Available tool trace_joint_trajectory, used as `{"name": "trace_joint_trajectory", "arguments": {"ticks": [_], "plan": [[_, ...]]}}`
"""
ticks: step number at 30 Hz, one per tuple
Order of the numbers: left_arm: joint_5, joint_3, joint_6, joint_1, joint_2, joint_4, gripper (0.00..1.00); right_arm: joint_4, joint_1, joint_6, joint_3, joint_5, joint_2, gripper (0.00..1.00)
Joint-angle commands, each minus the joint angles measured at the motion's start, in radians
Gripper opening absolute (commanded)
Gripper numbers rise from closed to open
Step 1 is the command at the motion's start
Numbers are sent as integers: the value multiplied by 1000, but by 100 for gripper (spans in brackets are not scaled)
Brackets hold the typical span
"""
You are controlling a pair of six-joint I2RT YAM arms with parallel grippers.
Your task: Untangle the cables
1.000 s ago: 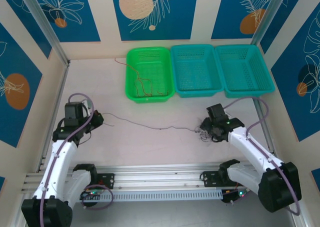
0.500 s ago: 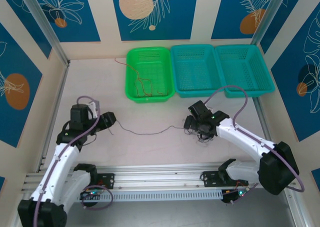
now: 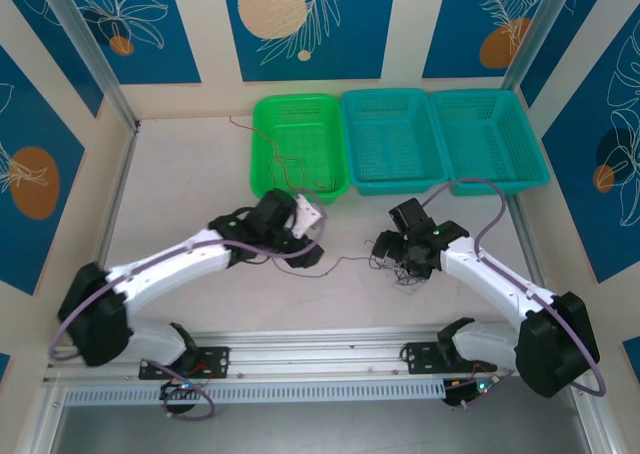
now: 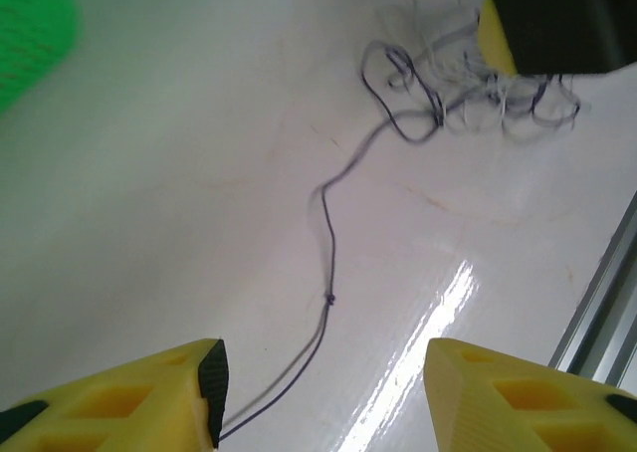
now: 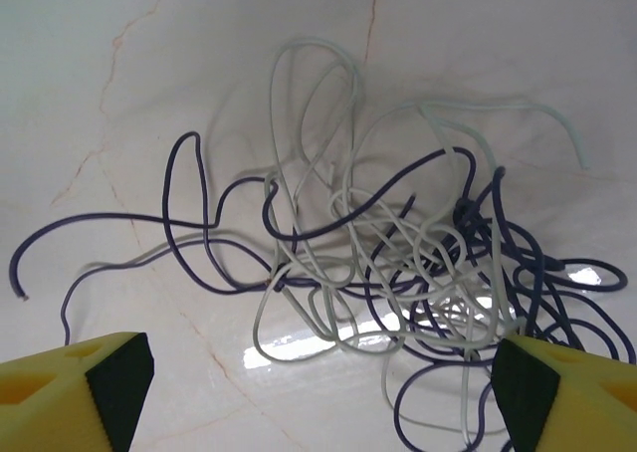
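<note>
A small tangle of dark and whitish cables [image 3: 402, 265] lies on the table right of centre. In the right wrist view the tangle [image 5: 398, 263] sits on the tabletop just ahead of my right gripper [image 5: 318, 367], which stands wide open over it with nothing pinched. My right gripper [image 3: 392, 252] hovers over the tangle. One dark strand [image 3: 340, 264] trails left from the tangle to my left gripper [image 3: 310, 246]. In the left wrist view that strand [image 4: 328, 273] runs past the left pad of my left gripper [image 4: 323, 367], whose jaws are open. Red-orange cables [image 3: 290, 169] lie in the green basket [image 3: 262, 114].
Two teal baskets [image 3: 356, 134] [image 3: 530, 124] stand beside the green one along the back. A red-orange strand [image 3: 240, 124] hangs over the green basket's left rim. An aluminium rail [image 3: 320, 349] runs along the near edge. Blue patterned walls close in both sides.
My left arm has swung from the far left to the table's centre and its gripper has opened, so the dark strand lies slack. My right gripper has opened wider and shifted left over the tangle.
</note>
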Motion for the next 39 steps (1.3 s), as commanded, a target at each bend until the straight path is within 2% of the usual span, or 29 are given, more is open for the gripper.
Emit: {"name": "trace_joint_trajectory", "arguments": {"ticks": [1, 7, 16, 21, 23, 26, 30, 31, 33, 35, 39], "plan": [[-25, 104, 51, -38, 138, -79, 53, -43, -13, -3, -20, -56, -21, 90], [-31, 181, -30, -46, 327, -87, 52, -58, -29, 14, -42, -80, -22, 89], [8, 248, -46, -74, 464, -60, 52, -47, -36, 11, -57, -89, -19, 89], [-79, 300, -43, -87, 542, -89, 49, -52, -37, 17, -62, -89, -18, 89], [-106, 317, -48, -90, 571, -109, 44, -51, -37, 22, -63, -92, -18, 89], [-114, 316, -51, -89, 594, -119, 32, -52, -37, 48, -71, -89, -15, 88], [-115, 275, -62, -90, 565, -93, 4, -55, -39, 97, -82, -68, 2, 88], [-118, 259, -66, -89, 548, -82, 0, -54, -41, 109, -84, -64, 12, 88], [-128, 223, -80, -81, 503, -64, 0, -57, -46, 134, -86, -50, 34, 88], [-141, 177, -97, -65, 438, -43, 0, -79, -63, 179, -85, -15, 58, 82], [-147, 57, -149, 20, 264, -9, 0, -94, -149, 210, -106, -8, 85, 49]]}}
